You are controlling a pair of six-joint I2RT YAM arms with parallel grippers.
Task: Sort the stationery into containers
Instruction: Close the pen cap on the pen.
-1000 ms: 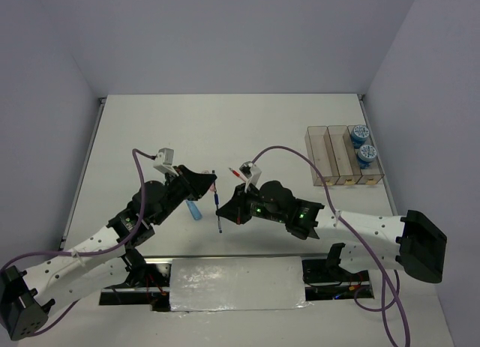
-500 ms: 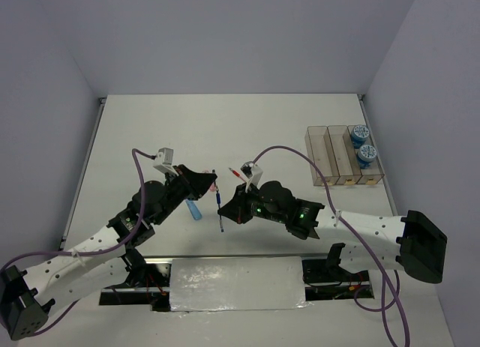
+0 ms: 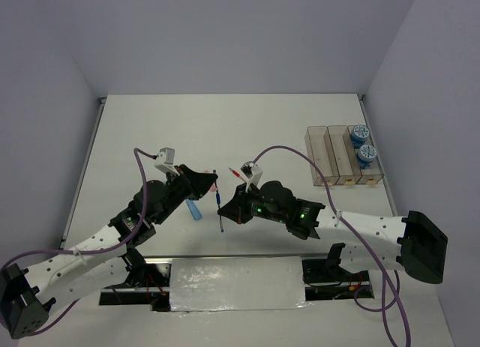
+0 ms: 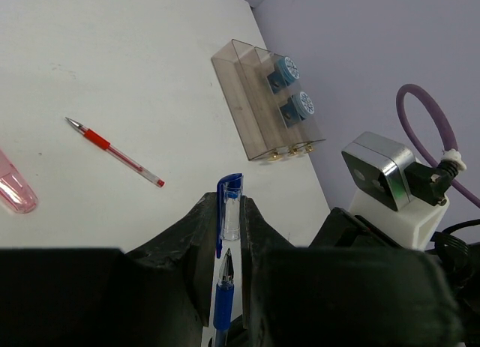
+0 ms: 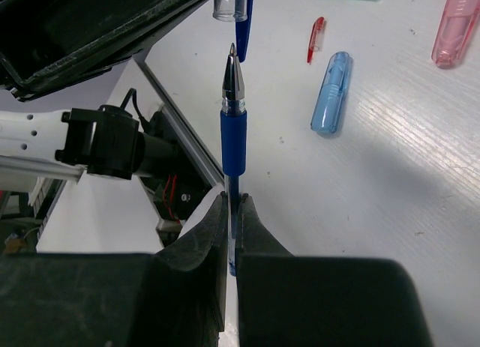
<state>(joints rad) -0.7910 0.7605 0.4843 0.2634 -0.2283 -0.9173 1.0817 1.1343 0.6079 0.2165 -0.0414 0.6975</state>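
Almost nothing has shifted: the left end effector (image 4: 229, 212) still pinches the pen cap (image 4: 232, 197), the right end effector (image 5: 232, 204) grips the blue pen (image 5: 233, 137) at centre frame (tip just short of the cap), so capping and binning remain pending.

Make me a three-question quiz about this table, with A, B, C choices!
1. Where are the two rolls? A. in the middle bin B. in the end bin C. outside every bin
2. How many bins are joined in the row? A. two B. three C. five
3. What is the right gripper doing? A. open, holding nothing B. shut on a roll C. shut on the blue pen
Answers: 1 B, both rolls sit inside the bin at one end of the row. 2 B, three compartments show side by side. 3 C, the right wrist view shows the pen's barrel pinched in the gripper.
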